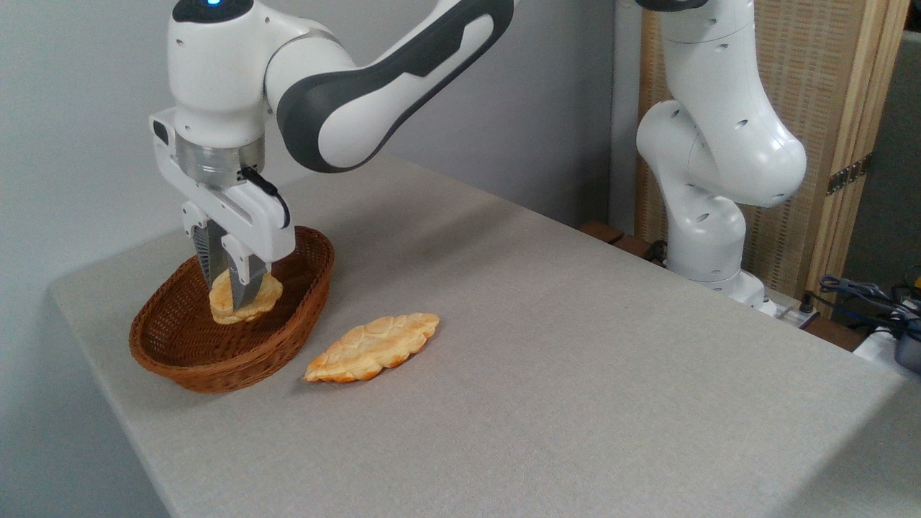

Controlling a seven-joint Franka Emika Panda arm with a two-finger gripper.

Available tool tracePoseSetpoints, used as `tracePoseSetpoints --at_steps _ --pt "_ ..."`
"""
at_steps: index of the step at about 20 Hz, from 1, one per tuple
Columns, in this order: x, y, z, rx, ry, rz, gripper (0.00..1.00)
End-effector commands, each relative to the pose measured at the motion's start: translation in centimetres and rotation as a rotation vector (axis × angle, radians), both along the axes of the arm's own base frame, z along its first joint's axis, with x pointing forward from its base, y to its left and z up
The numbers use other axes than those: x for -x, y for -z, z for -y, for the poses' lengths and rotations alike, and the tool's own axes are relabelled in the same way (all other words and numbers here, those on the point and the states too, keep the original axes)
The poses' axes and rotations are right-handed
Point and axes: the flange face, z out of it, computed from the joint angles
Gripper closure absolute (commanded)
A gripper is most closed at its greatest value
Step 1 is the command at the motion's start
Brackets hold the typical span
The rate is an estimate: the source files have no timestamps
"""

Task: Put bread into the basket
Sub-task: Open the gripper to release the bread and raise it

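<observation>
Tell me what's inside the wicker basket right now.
Inside the basket is the round bread, between the fingers of the gripper. The basket floor beneath the bread is hidden, so contact can't be judged.

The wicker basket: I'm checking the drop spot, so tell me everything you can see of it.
The basket is an oval, shallow, reddish-brown woven wicker bowl with flared sides and a thicker braided rim. It sits upright on the grey table near its left corner, apart from the braided bread lying to its right. The gripper, opening around the bread, reaches down inside it; whether the bread touches the bottom cannot be told.
</observation>
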Motion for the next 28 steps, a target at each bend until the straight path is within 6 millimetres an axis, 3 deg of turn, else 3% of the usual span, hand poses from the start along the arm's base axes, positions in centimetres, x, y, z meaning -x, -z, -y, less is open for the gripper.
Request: tracePoseSetpoints --at_steps 1,9,13,16,22,28 --pt "-0.4 -0.8 0.2 0.015 -0.018 0.011 0.0" --pt "-0.4 -1.1 0.0 0.013 -0.019 0.016 0.0" --pt "-0.4 -2.4 -1.7 0.001 -0.034 0.028 0.0" --pt "-0.1 -4.8 -6.0 -0.122 -0.043 0.058 0.0" --pt "1.1 -5.4 -9.8 -0.266 0.031 -0.006 0.0" --pt "2.2 -6.0 -16.0 -0.309 0.177 -0.068 0.0"
